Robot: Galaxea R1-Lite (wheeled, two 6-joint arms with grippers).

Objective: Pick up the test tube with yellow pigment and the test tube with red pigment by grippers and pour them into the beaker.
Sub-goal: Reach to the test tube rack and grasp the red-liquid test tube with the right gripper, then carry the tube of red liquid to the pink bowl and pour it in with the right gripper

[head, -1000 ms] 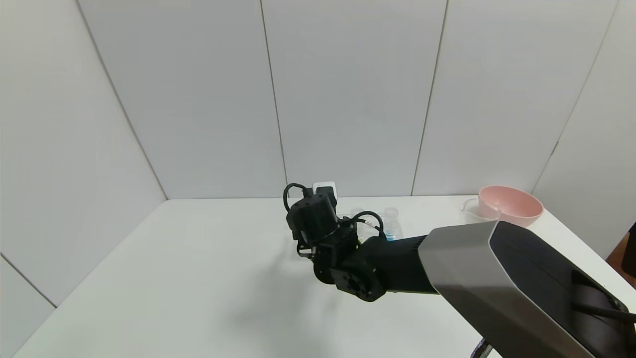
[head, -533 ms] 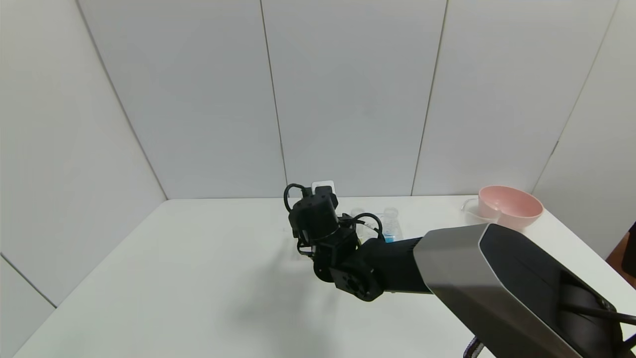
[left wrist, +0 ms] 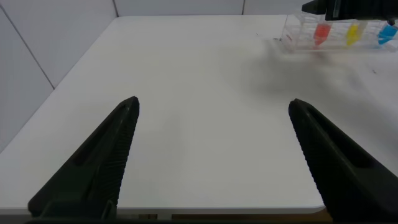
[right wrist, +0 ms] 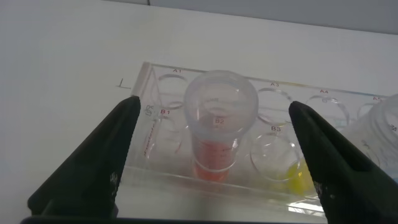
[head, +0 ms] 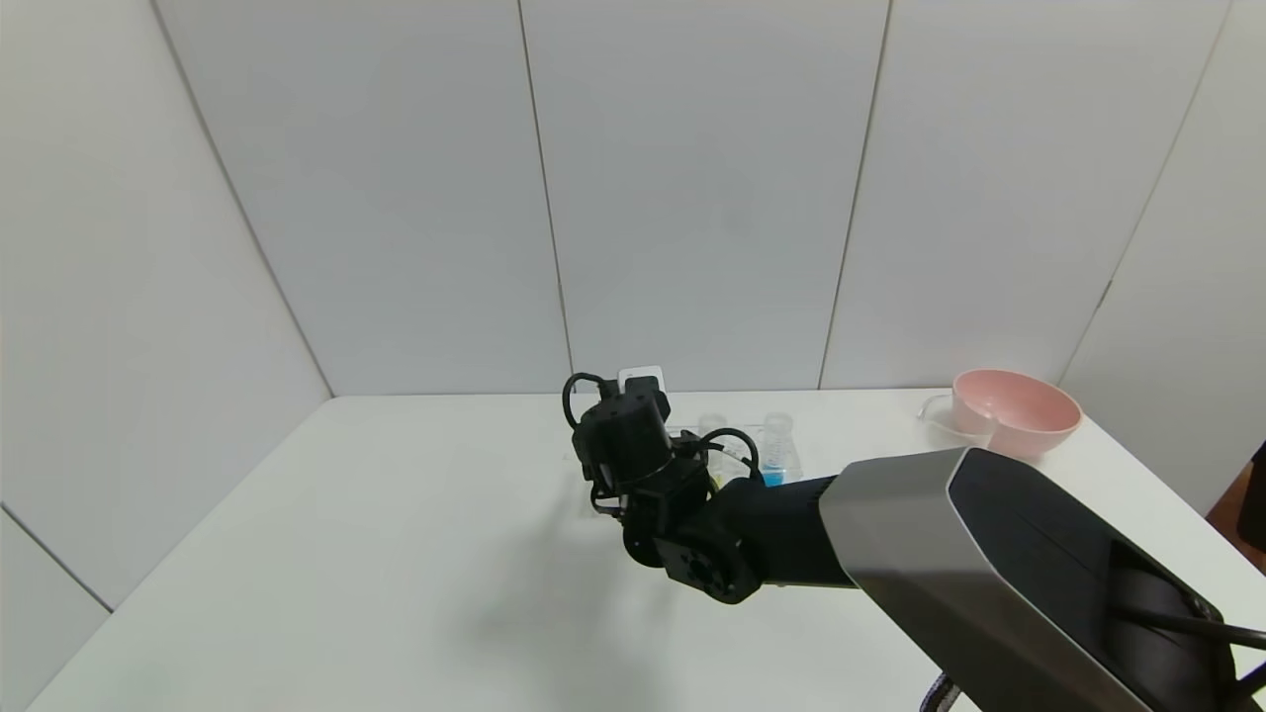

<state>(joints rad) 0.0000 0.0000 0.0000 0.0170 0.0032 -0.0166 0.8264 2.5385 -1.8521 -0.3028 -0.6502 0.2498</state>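
A clear rack (right wrist: 152,99) stands at the table's back middle. The test tube with red pigment (right wrist: 217,134) stands upright in it. The test tube with yellow pigment (right wrist: 292,174) is two holes over. My right gripper (right wrist: 214,106) is open, with one finger on each side of the red tube and not touching it. In the head view the right gripper (head: 643,391) hides most of the rack (head: 781,435). My left gripper (left wrist: 211,106) is open and empty over the table's near edge, far from the red tube (left wrist: 321,32) and yellow tube (left wrist: 353,34). The beaker (head: 935,410) stands at the back right.
A tube with blue liquid (head: 776,460) stands in the rack past the yellow one and also shows in the left wrist view (left wrist: 387,34). A pink bowl (head: 1019,407) sits beside the beaker. The white table (head: 346,554) is walled in on three sides.
My right arm has crept a little farther toward the rack, closing on the red tube. Nothing has been gripped or moved.
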